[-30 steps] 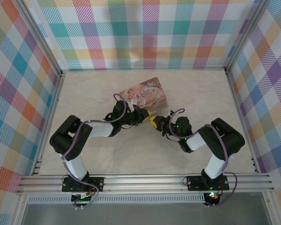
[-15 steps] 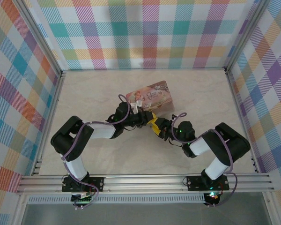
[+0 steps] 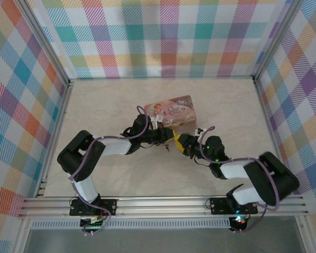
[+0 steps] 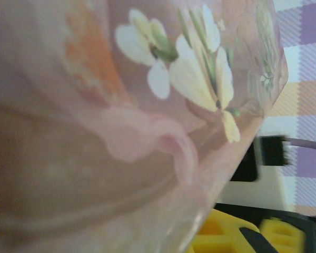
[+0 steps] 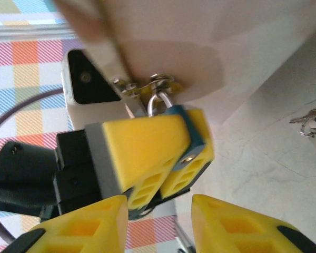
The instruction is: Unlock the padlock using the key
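padlock place: padlock (image 5: pixel 198 129), blue-edged body, hangs by its silver shackle (image 5: pixel 157 103) from the hasp (image 5: pixel 160 81) on the edge of the pink floral tin (image 3: pixel 174 112), mid desk (image 3: pixel 110 105).
key place: key (image 5: pixel 309 122) lies flat on the desk on a small ring, off to the right of the padlock in the right wrist view, well clear of both sets of fingers.
padlock handling: judged rigid metal, small and light. It pivots freely on the shackle and has smooth sides, so it is likely to twist or slip. Best held across the flat sides of the body with the keyhole end left free. Keyhole face visible, it points toward the right fingers.
key handling: judged thin, stiff and slick. It sits flush on the desk, so it is hard to get under. Take it by the head or ring end and leave the blade exposed. The loose ring may make it swing.
tin handling: light thin-wall box, probably slides or tips if the padlock is tugged.
left fingers: left fingers (image 5: pixel 142 147) almost closed, yellow pads clamped on the padlock body from both sides, just under the shackle.
right fingers: right fingers (image 5: pixel 237 221) parted partway with nothing between them. They sit just below the left fingers and no contact is visible.
risk: the key slot needs lining up and the padlock may rotate in the clamp.
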Controlling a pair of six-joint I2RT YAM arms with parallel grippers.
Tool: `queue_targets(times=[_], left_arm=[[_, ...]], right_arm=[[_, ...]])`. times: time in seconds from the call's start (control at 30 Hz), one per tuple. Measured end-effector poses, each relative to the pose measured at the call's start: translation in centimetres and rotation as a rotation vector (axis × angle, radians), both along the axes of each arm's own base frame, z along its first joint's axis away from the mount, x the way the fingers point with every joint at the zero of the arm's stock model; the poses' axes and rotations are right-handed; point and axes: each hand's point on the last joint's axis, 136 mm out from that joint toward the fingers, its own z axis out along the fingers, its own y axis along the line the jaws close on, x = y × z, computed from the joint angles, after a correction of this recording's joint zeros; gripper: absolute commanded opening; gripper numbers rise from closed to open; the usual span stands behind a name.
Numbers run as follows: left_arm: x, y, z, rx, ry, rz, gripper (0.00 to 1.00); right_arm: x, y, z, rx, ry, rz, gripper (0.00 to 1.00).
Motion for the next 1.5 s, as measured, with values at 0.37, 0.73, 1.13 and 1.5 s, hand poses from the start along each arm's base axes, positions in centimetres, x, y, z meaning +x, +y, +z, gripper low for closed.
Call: queue_targets(times=[0.37,0.73,1.13,1.5], left_arm=[[2.4,0.7,-3.4,0.164,-0.02,0.025,0.23],[3.1,1.5,-5.3,0.197,-0.017,0.057,0.42],[-0.6,5.7,-5.7,0.249,-0.009,0.121,0.45],[-2.3,9.2,-4.9,0.331,-0.013,0.207,0.45]], right_arm=[[-1.1,-2.2,1.9,-0.282,-0.086,-0.002,0.48],[-2.5,-3.1,-3.6,-0.463,0.052,0.071,0.43],[-1.0,-0.3,-5.3,-0.635,0.078,0.214,0.43],[1.3,3.0,-7.7,-0.858,0.095,0.307,0.43]])
